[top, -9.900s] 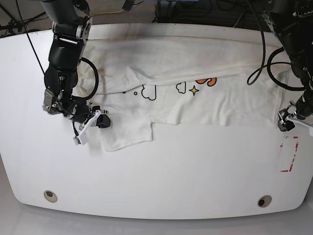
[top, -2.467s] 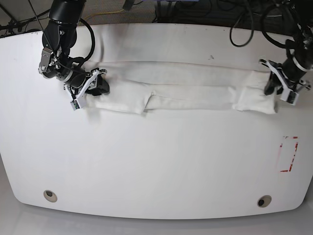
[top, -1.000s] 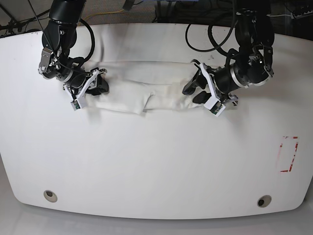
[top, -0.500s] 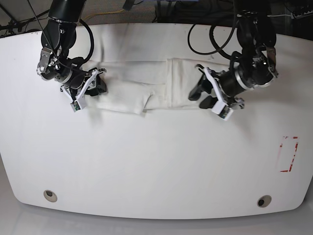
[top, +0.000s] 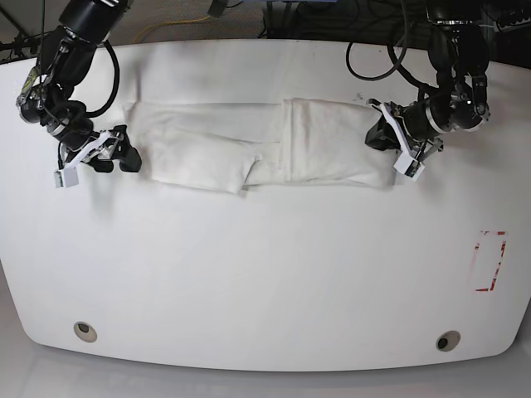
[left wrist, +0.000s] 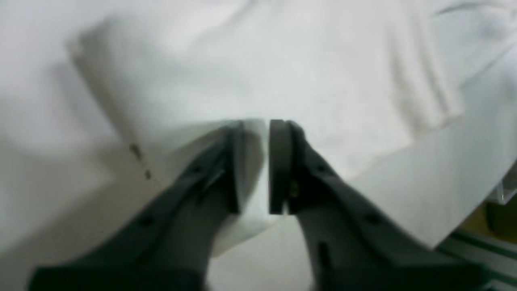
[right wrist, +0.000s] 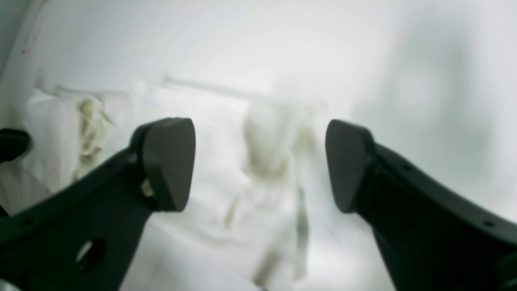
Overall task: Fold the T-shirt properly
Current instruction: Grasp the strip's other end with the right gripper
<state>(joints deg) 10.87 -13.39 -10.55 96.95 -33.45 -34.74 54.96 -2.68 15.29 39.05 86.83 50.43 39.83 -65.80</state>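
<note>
Cloth fills the upper middle of a white table [top: 265,274]: the T-shirt [top: 249,153], already folded lengthwise into a long narrow band with its print hidden, and its right-hand end doubled back over the middle so a thicker layer shows there. The left gripper [top: 397,148], on the right of the base view, sits at that doubled end; in its wrist view the jaws are pressed nearly together with a fold of white fabric pinched between them. The right gripper [top: 93,157] hangs just beside the band's other end, jaws spread wide and holding nothing. Judging by this, roughly half the folding looks done; the remaining end probably needs bringing inward and the bundle smoothing flat.
</note>
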